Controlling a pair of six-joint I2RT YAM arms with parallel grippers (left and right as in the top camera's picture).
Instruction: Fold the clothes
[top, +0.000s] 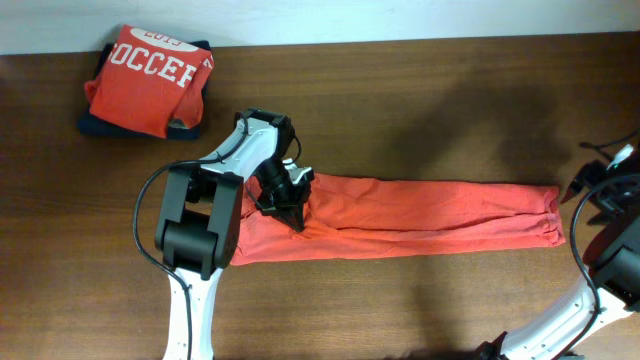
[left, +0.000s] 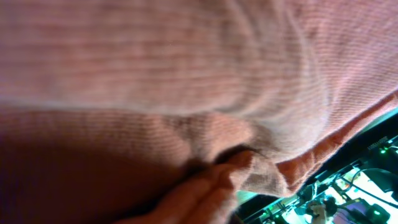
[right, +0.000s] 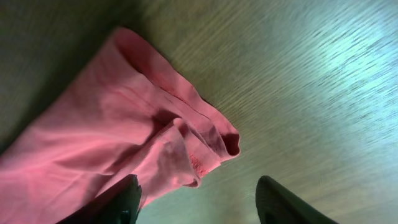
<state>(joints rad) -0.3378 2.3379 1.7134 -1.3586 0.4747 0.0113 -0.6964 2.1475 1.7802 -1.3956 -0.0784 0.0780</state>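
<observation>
Far-left corner of the brown wood-grain worktop (top: 420, 80): one orange-red cotton T-shirt with white SOCCER lettering (top: 150, 85), folded to a compact square and resting on a dark navy folded garment (top: 95, 125). We judge it set there as finished work, out of the way of the folding.

Left of centre: the left gripper (top: 295, 215), black and two-fingered, tip-down on the second orange-red cotton T-shirt (top: 430, 215). From above, its fingers look drawn to a point in the cloth. Its own wrist view is filled with ribbed orange weave and one bunched pleat, so we cannot tell whether the jaws clamp that pleat or merely press on it.

Centre to right edge: the second T-shirt, folded lengthwise into a long narrow band, lying flat from under the left arm almost to the worktop's right edge. We judge it laid out long so that it can be folded end over end.

Right edge: the right gripper (right: 199, 199), fingers well apart with nothing between them, just beyond the band's hemmed end (right: 211, 140), which lies loose on the wood.

Only the overhead view shows the stack and the band's whole length, and the right wrist view shows more closely the hem layers curling open and the bare wood between fingers and cloth
</observation>
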